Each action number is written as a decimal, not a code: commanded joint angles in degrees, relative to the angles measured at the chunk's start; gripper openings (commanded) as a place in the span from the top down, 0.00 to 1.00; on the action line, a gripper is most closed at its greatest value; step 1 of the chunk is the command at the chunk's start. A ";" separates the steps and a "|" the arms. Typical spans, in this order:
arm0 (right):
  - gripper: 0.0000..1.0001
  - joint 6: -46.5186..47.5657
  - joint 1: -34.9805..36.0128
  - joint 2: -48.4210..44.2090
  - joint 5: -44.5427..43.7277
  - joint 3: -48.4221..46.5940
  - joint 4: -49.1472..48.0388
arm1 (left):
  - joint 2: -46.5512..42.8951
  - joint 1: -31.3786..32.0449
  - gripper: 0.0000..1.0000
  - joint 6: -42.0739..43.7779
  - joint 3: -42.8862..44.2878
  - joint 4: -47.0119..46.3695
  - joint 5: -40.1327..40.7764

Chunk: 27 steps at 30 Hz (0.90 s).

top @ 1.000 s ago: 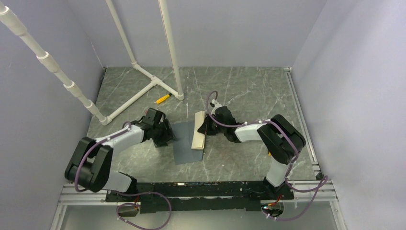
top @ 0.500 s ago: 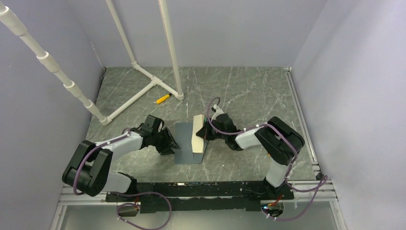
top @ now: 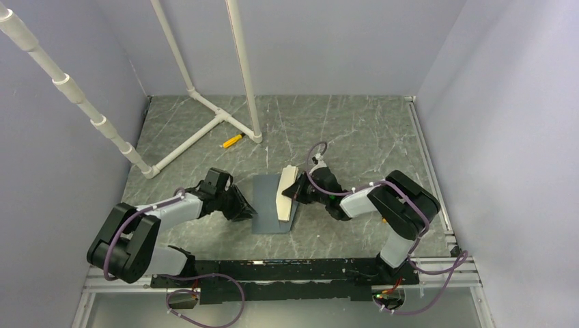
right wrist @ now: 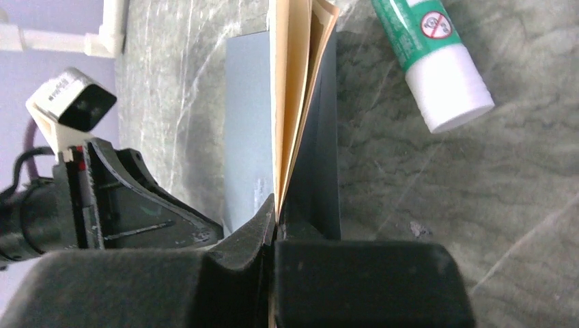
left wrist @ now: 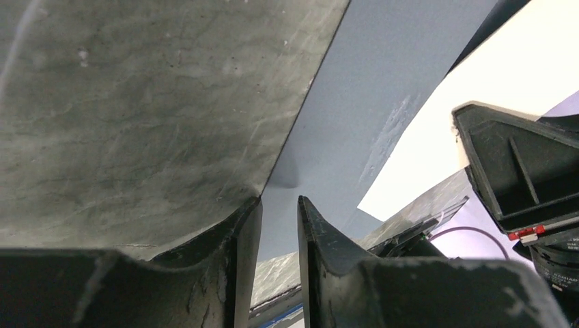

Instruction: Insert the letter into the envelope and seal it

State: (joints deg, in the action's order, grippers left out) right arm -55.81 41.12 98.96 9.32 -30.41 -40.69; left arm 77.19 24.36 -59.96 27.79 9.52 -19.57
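Note:
The slate-grey envelope (top: 267,205) lies flat on the table between the arms. The tan letter (top: 285,193) stands on edge over the envelope's right part, folded and tilted. My right gripper (top: 298,193) is shut on the letter's right edge; the right wrist view shows the letter (right wrist: 295,102) pinched between the jaws (right wrist: 276,208), with the envelope (right wrist: 247,123) to its left. My left gripper (top: 246,207) sits low at the envelope's left edge. In the left wrist view its jaws (left wrist: 280,208) stand a narrow gap apart, with the envelope (left wrist: 382,82) showing between and beyond them.
A green-and-white glue stick (right wrist: 430,61) lies on the table just right of the letter. A yellow marker (top: 232,141) and a white pipe frame (top: 205,130) stand at the back left. Grey walls enclose the table.
My left gripper has slid nearer and to the right along the envelope's left edge. My right gripper has moved a little nearer with the letter. The envelope has shifted slightly right.

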 commanded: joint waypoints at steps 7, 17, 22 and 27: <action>1.00 -12.76 1.22 -2.53 -7.11 -0.80 7.45 | 0.31 0.51 0.68 -3.59 -4.21 -2.85 5.46; 1.00 -14.14 1.24 2.35 0.81 -3.60 6.79 | 2.54 0.51 0.68 -4.82 -4.55 -7.38 6.26; 1.00 -12.41 1.24 2.00 1.97 -3.78 8.47 | 4.10 0.51 0.72 -1.94 -1.54 -4.75 8.89; 1.00 -11.94 0.86 1.99 5.78 -2.33 3.60 | 4.57 0.38 0.59 1.10 1.23 -2.71 10.60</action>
State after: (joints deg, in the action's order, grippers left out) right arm -68.51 41.91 100.64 9.43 -32.95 -32.84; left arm 79.70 24.64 -63.57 27.73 1.69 -16.84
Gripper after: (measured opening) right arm 0.010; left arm 0.338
